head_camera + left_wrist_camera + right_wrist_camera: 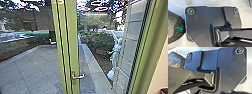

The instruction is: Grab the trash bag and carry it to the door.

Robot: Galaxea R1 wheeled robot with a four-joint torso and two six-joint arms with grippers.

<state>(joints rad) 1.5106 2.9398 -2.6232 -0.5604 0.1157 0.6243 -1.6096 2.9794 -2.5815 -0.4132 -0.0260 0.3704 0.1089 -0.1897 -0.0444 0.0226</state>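
A dark, shiny trash bag (173,25) with green marks on it lies beside the robot's base plate in the left wrist view. The right wrist view has the trash bag (175,58) too, past the plate and partly behind the jointed bar. In the head view a glazed door stands close in front, its green frame (70,45) upright near the middle, with a metal lever handle (78,77) low on it. How the bag is held or supported cannot be made out.
Through the glass lie a paved yard (37,66), a pale curb (93,70) and bushes (98,42). A pale upright shape (115,56) shows at the right, beside panelled glass. Another green frame post (150,45) slants at the right, next to a light wall (161,70).
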